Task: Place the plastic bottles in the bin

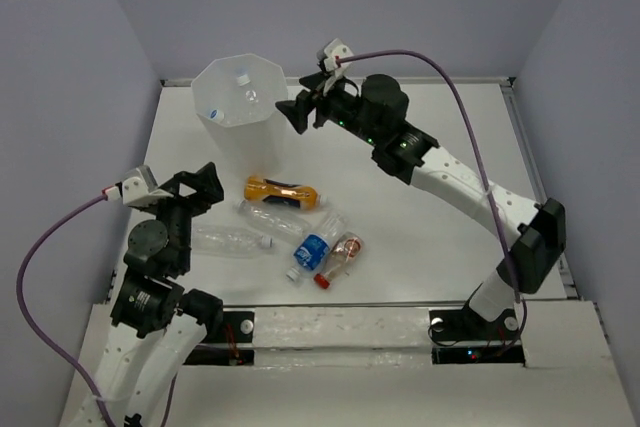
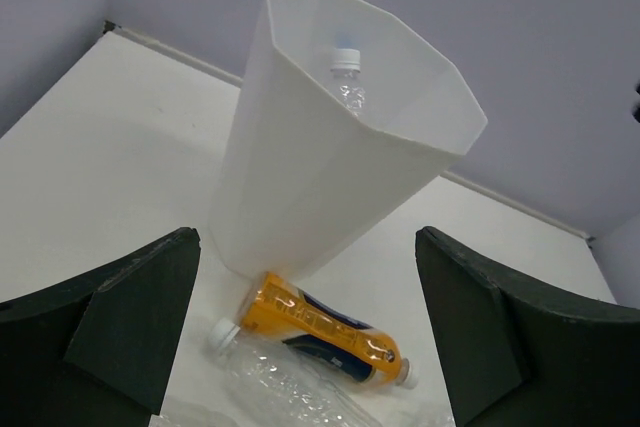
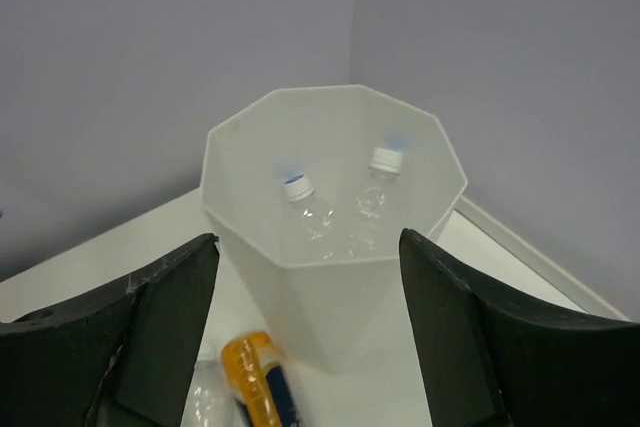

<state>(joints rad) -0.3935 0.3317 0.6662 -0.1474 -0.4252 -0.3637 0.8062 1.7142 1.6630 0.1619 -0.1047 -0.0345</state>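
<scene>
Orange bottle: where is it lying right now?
Top view, left of centre: the orange bottle lies on its side just in front of the bin, with a clear bottle close on its near side.

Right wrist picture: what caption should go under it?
Open right gripper facing the white bin, two clear bottles inside, an orange bottle lying at its base.

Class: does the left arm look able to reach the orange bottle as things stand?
Probably yes: the left gripper is open and faces the orange bottle, with a clear bottle lying just in front of it.
</scene>
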